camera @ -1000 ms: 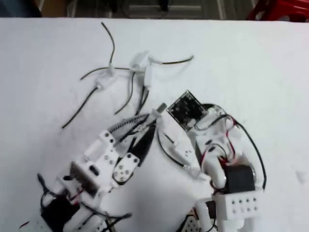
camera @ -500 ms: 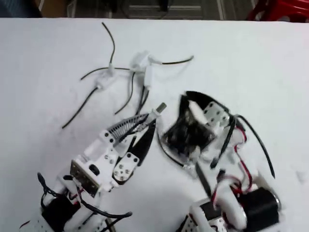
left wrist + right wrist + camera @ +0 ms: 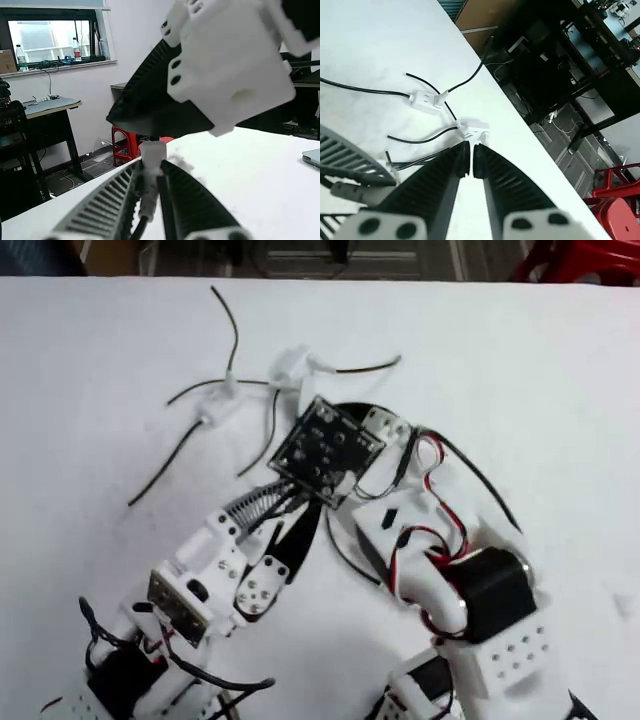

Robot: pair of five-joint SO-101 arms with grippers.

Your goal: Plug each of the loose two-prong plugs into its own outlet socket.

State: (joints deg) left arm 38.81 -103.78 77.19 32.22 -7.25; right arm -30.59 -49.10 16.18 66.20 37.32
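Observation:
My left gripper (image 3: 151, 167) is shut on a white two-prong plug (image 3: 151, 150), whose black cable runs back between the fingers. In the high view that gripper (image 3: 300, 502) lies low on the table at centre. The right arm's wrist board (image 3: 325, 448) hangs over its tip and hides the plug. My right gripper (image 3: 470, 150) is shut with nothing in it, just above the table. It points at a white socket (image 3: 475, 129); a second white socket (image 3: 425, 100) lies farther on. White sockets with black leads (image 3: 290, 365) (image 3: 215, 415) lie at the back.
Loose black cables (image 3: 232, 325) fan out at the back left of the white table (image 3: 520, 370). The right arm's body (image 3: 225, 75) looms close over my left gripper. Red stools stand beyond the table's far edge (image 3: 580, 255).
The right arm has swung from the right side toward the left and forward, so its wrist now covers the left gripper's tip and plug. The left arm has barely moved.

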